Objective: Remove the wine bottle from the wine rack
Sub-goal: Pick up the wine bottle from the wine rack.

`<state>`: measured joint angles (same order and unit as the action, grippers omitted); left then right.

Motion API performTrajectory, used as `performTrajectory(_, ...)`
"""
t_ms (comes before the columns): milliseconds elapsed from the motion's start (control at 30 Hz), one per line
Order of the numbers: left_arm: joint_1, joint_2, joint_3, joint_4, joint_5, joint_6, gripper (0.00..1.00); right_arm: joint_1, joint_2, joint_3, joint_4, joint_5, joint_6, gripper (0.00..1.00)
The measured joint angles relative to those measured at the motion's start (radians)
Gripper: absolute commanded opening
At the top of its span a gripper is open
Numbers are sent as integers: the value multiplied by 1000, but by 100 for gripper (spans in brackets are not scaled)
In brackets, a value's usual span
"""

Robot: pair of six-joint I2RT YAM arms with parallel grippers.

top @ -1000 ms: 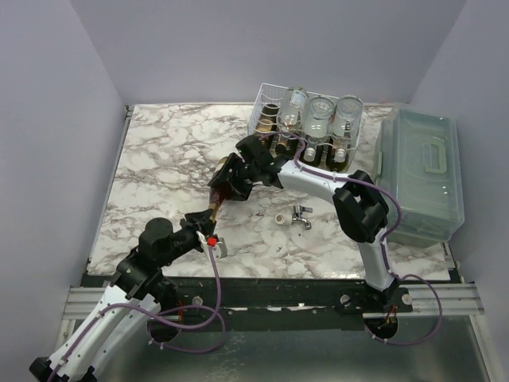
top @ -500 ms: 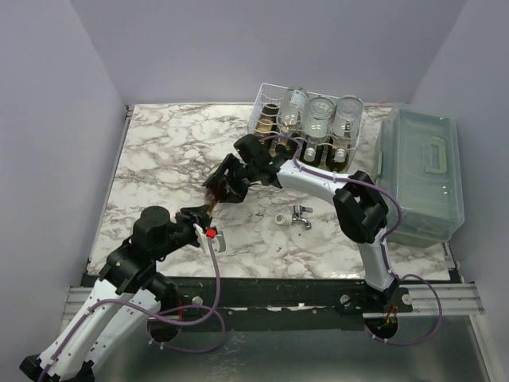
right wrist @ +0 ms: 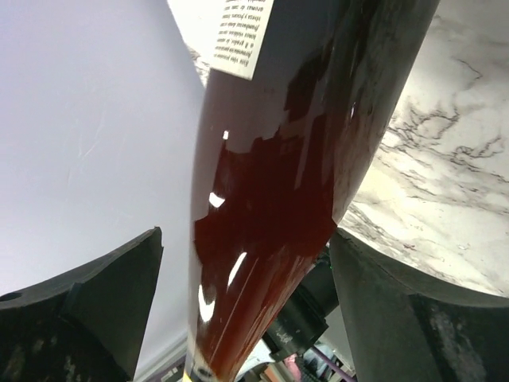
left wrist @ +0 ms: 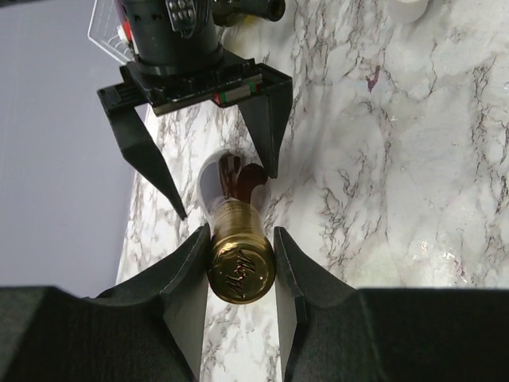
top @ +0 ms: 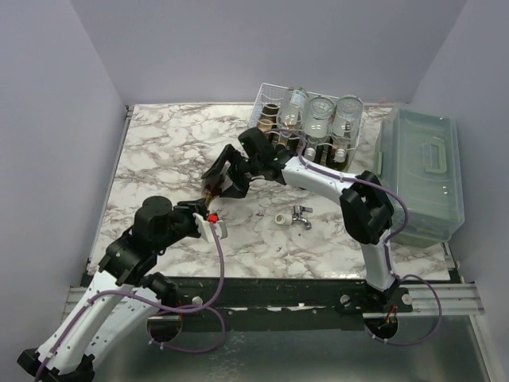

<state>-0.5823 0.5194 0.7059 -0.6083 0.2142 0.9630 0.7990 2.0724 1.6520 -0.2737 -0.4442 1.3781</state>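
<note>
The wine bottle (top: 213, 191), dark red with a gold-capped neck (left wrist: 241, 267), hangs slantwise over the marble table, left of and in front of the white wire wine rack (top: 267, 95). My left gripper (top: 205, 213) is shut on the gold neck, one finger on each side (left wrist: 241, 232). My right gripper (top: 216, 177) straddles the bottle's body (right wrist: 270, 199). Its fingers (right wrist: 119, 278) are spread wide, with a gap beside the glass. Seen from the left wrist, the right gripper (left wrist: 226, 191) stands open around the far end of the bottle.
Three clear bottles (top: 320, 119) lie in the rack. A translucent grey-green lidded bin (top: 420, 175) fills the right side of the table. A small metal tap (top: 301, 215) and a white roll (top: 281, 218) lie near the middle. Purple walls enclose the table.
The right gripper's jaws have spread apart from the bottle's body. The left arm has lifted the neck a little, and the bottle has shifted slightly left.
</note>
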Motion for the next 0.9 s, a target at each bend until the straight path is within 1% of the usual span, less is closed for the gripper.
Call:
performTrajectory(67,0,11,9,-2,-11,-7,0,-3,-11,0,9,-6,-3,89)
performTrajectory(100,0,14,11,-3,-18,-9,0,-3,-16,0,14,-10,-3,92)
performTrajectory(167,0,17,12,-4,-26,-10,0,-9,-28,0,30,-22,-2,93)
performTrajectory(500,8,52,33,4,-51,-35,0,-17,-134,0,129,-37,-45,93)
performTrajectory(700,45,83,68,15,-58,-95,0,-21,-167,0,139,-28,-97,93)
performTrajectory(900,102,126,118,14,-57,-154,0,-43,-188,12,106,17,-185,92)
